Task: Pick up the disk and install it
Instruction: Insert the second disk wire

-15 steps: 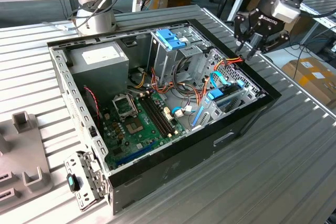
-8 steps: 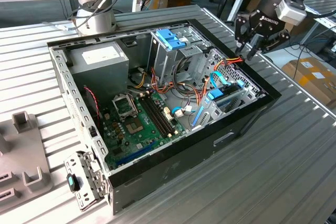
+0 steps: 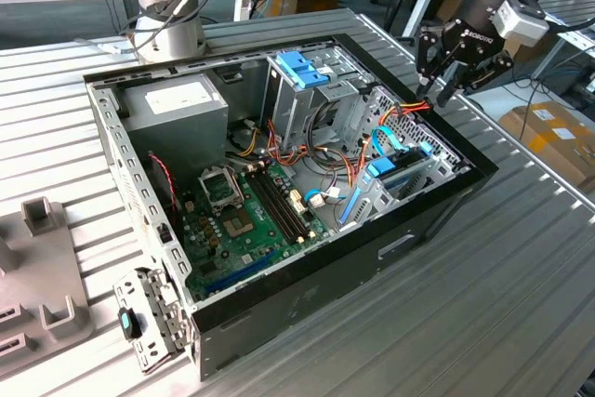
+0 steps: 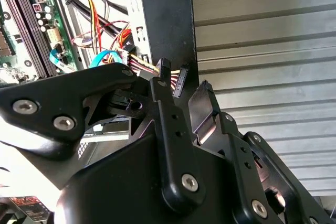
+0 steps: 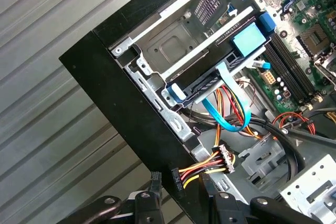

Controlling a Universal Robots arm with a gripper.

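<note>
fingers of the gripper [image 3: 450,84] hung parted and empty over the case [image 3: 437,220] edge; loose power cables [image 5: 202,169] nearby risked snagging.

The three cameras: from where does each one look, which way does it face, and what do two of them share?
Exterior view: off the arm, looking down on the open computer case; the arm and gripper hang over its edge.
Second wrist view: on the wrist, looking along the black fingers to the case wall.
First wrist view: on the wrist, looking into the drive bay.
Both wrist views share the multicoloured power cable near the gripper.
</note>
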